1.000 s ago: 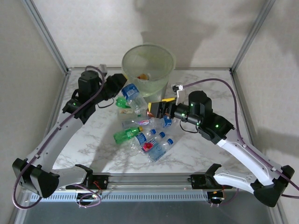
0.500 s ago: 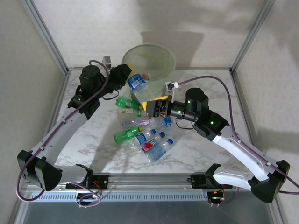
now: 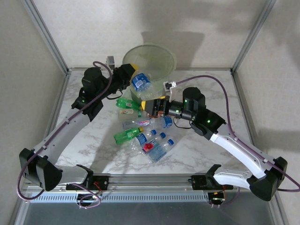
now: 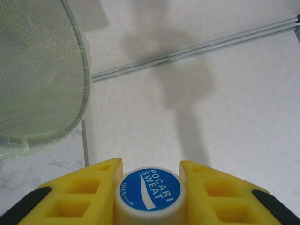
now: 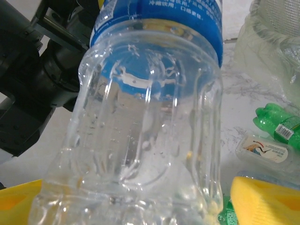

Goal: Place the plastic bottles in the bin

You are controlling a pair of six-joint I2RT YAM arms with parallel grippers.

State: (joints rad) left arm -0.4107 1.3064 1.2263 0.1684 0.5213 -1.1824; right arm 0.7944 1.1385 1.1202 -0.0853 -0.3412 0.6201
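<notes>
**Blue-labelled bottle up at the bin's rim**

The left tool (image 3: 130,75) is clamped on a clear blue-labelled bottle (image 3: 140,82), and the left wrist view shows how. Its yellow fingers (image 4: 84,192) pinch the blue and white cap (image 4: 150,187) from both sides. The bottle hangs in the air just beside the bin (image 3: 164,70), at the near-left of the rim, and it's not inside.

The right tool (image 3: 153,107) sits right below it. Its jaws are spread wide either side of the bottle's base, with a gap showing next to the right-hand pad (image 5: 265,199), so it's open.

The rest of the plastic bottles (image 3: 147,138) lie heaped on the marble worktop (image 3: 211,154) between the arms, including a green one (image 3: 126,136).
</notes>
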